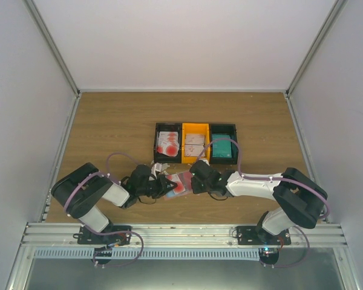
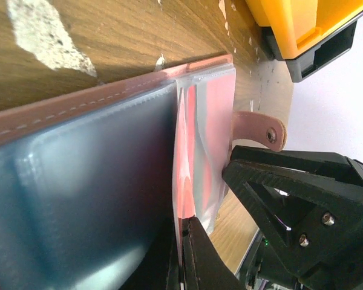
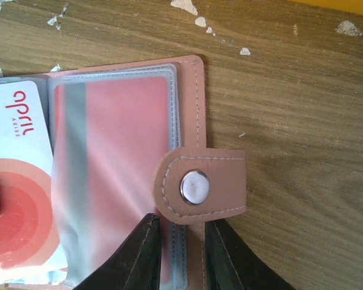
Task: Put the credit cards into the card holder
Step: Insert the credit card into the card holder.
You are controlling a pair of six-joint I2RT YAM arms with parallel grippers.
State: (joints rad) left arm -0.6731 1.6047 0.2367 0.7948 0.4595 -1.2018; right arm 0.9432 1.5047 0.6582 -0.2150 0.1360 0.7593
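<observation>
Top view: a wooden desk (image 1: 109,133) carries a three-compartment tray (image 1: 196,125) at its middle, in which credit cards (image 1: 167,144) lie in stacks, white-and-red in two compartments and teal in the third. The salmon-pink card holder (image 1: 180,181) lies open between the tray and the near edge, at its midpoint. It is met by the left pincer (image 1: 164,186) from the left and the right pincer (image 1: 196,176) from the right. Left wrist view: the left pincer is seen closed tight on a clear sleeve (image 2: 199,139) of the card holder, beside the stitched leather edge. A snap tab (image 2: 260,130) stands out behind, and the right pincer sits close to it. Right wrist view: the right pincer's fingers (image 3: 150,254) stand narrowly apart astride the holder's stitched edge, just below the tab. Whether that edge is actually pinched cannot be told. A red card (image 3: 121,169) is seen through a sleeve, and a white card (image 3: 18,181) with red circles lies at the left. The cards are judged light, thin, stiff and slick, best taken across a short edge. The holder is judged soft and floppy, its sleeves limp and slippery, so the leather edge is likely the surer hold.
</observation>
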